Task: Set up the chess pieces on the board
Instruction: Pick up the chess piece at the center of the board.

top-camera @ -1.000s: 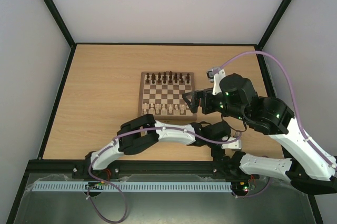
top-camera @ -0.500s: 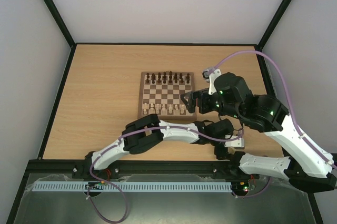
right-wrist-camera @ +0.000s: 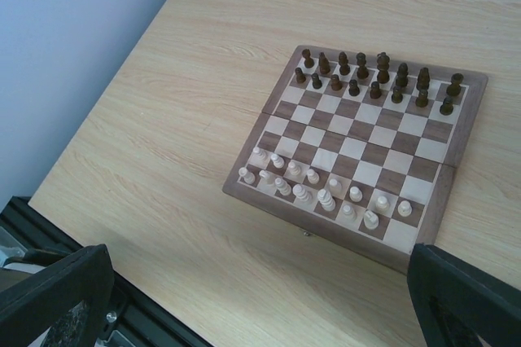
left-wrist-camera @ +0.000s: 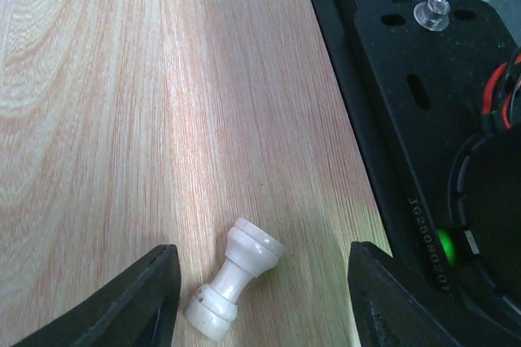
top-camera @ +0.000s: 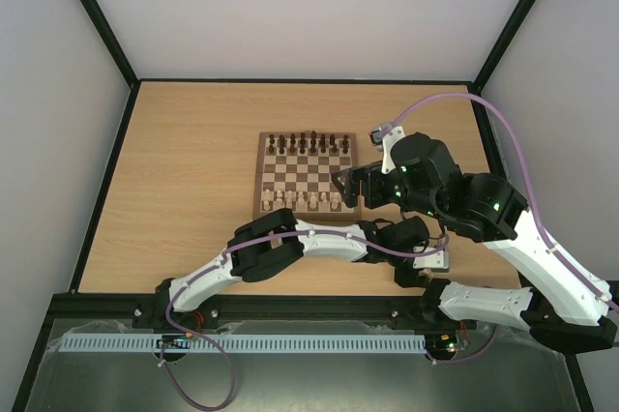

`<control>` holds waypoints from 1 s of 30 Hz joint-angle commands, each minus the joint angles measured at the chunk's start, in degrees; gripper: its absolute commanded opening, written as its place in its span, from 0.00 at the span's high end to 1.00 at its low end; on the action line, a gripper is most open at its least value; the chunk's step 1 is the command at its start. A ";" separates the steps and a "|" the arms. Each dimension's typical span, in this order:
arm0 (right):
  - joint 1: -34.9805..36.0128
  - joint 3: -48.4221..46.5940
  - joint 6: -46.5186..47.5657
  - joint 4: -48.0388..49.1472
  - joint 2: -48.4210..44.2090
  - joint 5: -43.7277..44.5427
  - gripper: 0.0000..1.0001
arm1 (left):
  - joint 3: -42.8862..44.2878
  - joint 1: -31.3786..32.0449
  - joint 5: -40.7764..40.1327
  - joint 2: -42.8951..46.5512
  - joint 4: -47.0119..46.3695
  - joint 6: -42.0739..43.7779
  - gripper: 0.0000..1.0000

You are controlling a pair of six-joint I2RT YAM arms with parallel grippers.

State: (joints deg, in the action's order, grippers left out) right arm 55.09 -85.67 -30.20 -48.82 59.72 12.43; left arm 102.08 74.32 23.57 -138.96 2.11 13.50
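Pale wood-grain table (left-wrist-camera: pixel 122 78) fills the left wrist view. On it, off the board and lying on its side, is one small cream-coloured turned chess piece (left-wrist-camera: pixel 234 288), close to the black base plate (left-wrist-camera: pixel 423 119) at the table's near edge. Its long axis runs slantwise across the gap of the left jaws: the ringed end points toward the black finger (left-wrist-camera: pixel 134 302) on the view's left, the flared end up and toward the other. Those jaws stand partly apart, one finger on each side of the piece, touching it on neither side and holding nothing. The left arm is plainly the nearer one, and a squeeze from here would likely meet the piece at an angle rather than square. From above, the piece is hidden under that arm's wrist. The right jaws are spread wide and empty, high over the table beside the square wooden chessboard (right-wrist-camera: pixel 358 147). There the other cream pieces (right-wrist-camera: pixel 317 188) fill the two near rows except one corner square, and the dark brown pieces (right-wrist-camera: pixel 374 78) the two far rows. White lettering (left-wrist-camera: pixel 415 237) on the plate reads "JG2508020", and its tail is cut off.
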 commanded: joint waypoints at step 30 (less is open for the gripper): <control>-0.25 1.55 2.17 0.38 0.57 1.16 0.01 | -3.14 -1.73 -0.98 -0.68 1.66 -2.84 0.90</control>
State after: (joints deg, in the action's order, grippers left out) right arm 55.09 -84.68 -28.84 -48.49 60.20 13.34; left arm 101.14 72.95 23.18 -139.06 0.75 11.16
